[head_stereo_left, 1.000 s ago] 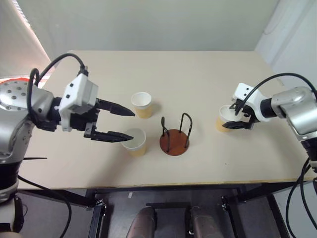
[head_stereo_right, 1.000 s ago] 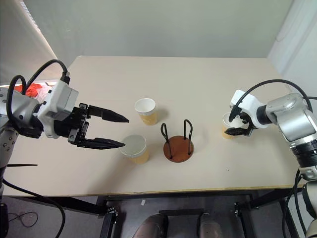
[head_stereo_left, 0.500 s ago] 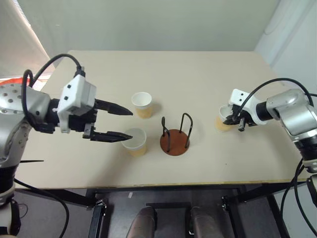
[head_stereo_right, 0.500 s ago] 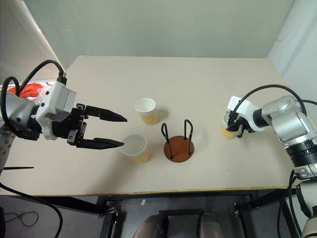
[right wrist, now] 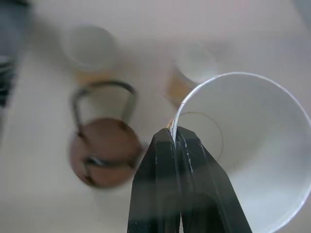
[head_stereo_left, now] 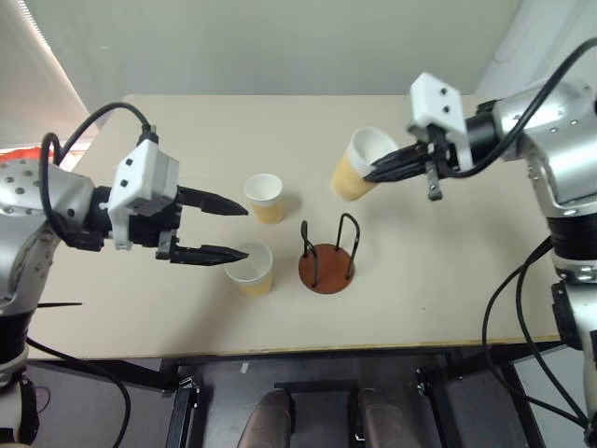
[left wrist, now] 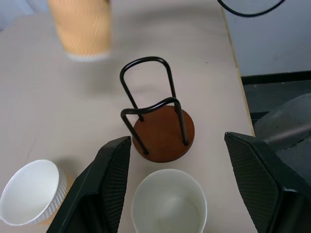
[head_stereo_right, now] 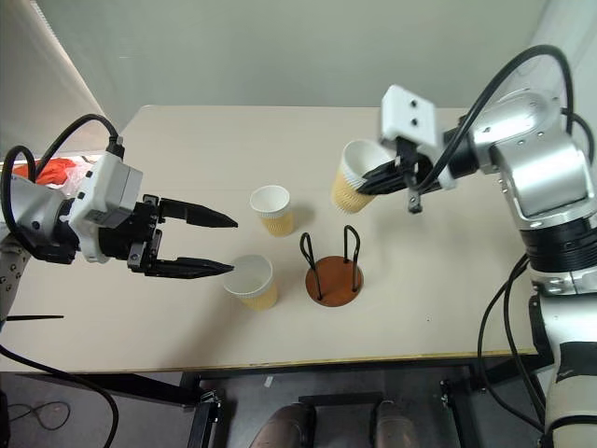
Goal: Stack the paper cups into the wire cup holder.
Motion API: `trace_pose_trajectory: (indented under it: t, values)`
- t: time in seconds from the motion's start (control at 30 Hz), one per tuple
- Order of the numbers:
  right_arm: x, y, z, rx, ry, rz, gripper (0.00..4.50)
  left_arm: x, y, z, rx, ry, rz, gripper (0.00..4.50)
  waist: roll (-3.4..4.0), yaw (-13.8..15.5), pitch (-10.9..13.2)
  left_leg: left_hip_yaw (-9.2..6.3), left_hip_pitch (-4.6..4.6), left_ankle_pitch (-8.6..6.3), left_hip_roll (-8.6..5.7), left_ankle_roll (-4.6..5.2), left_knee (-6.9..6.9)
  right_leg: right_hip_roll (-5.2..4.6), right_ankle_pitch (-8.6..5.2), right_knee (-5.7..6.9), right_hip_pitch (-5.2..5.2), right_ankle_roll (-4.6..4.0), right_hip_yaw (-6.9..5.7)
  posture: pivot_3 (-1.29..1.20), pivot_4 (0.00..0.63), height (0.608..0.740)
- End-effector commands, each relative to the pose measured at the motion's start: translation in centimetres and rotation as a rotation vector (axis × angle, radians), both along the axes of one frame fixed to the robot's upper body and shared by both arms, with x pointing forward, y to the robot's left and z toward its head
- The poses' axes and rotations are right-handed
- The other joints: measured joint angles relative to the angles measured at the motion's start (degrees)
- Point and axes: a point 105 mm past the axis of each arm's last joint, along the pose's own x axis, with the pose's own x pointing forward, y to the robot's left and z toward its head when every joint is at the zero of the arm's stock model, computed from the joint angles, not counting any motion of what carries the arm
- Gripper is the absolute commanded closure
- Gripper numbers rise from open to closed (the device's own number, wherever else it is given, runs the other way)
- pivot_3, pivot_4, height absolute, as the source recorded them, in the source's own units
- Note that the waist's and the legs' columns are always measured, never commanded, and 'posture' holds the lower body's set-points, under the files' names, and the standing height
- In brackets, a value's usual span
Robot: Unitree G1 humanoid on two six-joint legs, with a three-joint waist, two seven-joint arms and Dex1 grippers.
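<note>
Right gripper [head_stereo_right: 366, 182] pinches a tan paper cup's [head_stereo_right: 353, 177] rim, seemingly behind the black-wire, brown-based holder [head_stereo_right: 334, 269]; left gripper [head_stereo_right: 227, 246] gapes empty

Looks like lab or robot test room: plain beige table [head_stereo_left: 280, 308] on black metal frame [head_stereo_left: 177, 392], bare pale walls [head_stereo_left: 280, 47], window blind [head_stereo_left: 42, 47] at left.

Right hand [head_stereo_right: 366, 181] pinching raised paper cup [head_stereo_right: 352, 177] behind wire cup holder [head_stereo_right: 335, 272]

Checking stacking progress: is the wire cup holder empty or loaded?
Empty: the wire cup holder shows bare base between its loops.
</note>
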Motion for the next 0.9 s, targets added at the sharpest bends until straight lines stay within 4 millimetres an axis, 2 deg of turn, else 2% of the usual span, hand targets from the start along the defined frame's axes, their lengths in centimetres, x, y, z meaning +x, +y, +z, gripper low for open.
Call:
trace_pose_trajectory:
  t: [0.03, 0.37, 0.6, 0.7, 0.73, 0.8, 0.9]
  values:
    - [-0.9, 0.7, -0.1, -0.005, -0.022, 0.042, 4.47, -0.6, 0.2, 0.9, -0.001, -0.047, 0.007, 1.12, -0.01, 0.2, 0.0, 0.00, -0.02, -0.01, 0.00, 0.00, 0.00, 0.00, -0.01, 0.00, 0.00, -0.01, -0.01, 0.00, 0.150, 0.740]
    - [-3.1, 1.5, -1.2, -0.016, 0.046, 0.140, 4.47, -1.0, 0.5, 0.5, 0.008, -0.032, 0.028, 1.12, -0.01, 0.0, 0.0, 0.00, 0.05, 0.00, 0.00, -0.06, -0.05, 0.00, -0.02, 0.05, 0.01, -0.03, 0.00, 0.00, 0.150, 0.740]
    - [-3.3, 1.8, -2.3, -0.051, 0.053, 0.148, 4.47, -0.9, 0.6, 0.4, 0.026, -0.025, 0.033, 1.12, -0.02, 0.0, 0.0, 0.00, 0.08, 0.06, 0.00, -0.09, -0.04, 0.00, -0.02, 0.08, 0.01, -0.05, 0.01, 0.00, 0.150, 0.740]
    - [-3.2, 1.8, -2.8, -0.070, 0.041, 0.141, 4.47, -0.8, 0.6, -0.3, 0.054, -0.009, 0.037, 1.12, -0.02, 0.0, 0.0, 0.00, 0.09, 0.05, 0.00, -0.09, -0.04, 0.00, -0.02, 0.07, 0.01, -0.05, 0.01, 0.00, 0.150, 0.740]
    - [-3.2, 1.8, -3.0, -0.076, 0.040, 0.142, 4.17, -0.8, 0.5, -0.6, 0.063, -0.002, 0.035, 1.12, -0.02, 0.0, 0.0, 0.00, 0.09, 0.05, 0.00, -0.09, -0.04, 0.00, -0.03, 0.07, 0.01, -0.06, 0.01, 0.00, 0.150, 0.740]
    - [-3.3, 1.8, -3.1, -0.082, 0.040, 0.143, 3.91, -0.8, 0.5, -0.9, 0.074, 0.002, 0.034, 1.12, -0.02, 0.0, 0.0, 0.00, 0.09, 0.05, 0.00, -0.08, -0.05, 0.00, -0.03, 0.07, 0.01, -0.06, 0.01, 0.00, 0.150, 0.740]
    - [-3.2, 1.8, -3.1, -0.081, 0.033, 0.133, 2.92, -0.4, 0.7, -1.2, 0.114, -0.005, 0.048, 1.12, -0.02, 0.0, 0.0, 0.00, 0.09, 0.05, 0.00, -0.09, -0.05, 0.00, -0.03, 0.07, 0.01, -0.06, 0.01, 0.00, 0.150, 0.740]
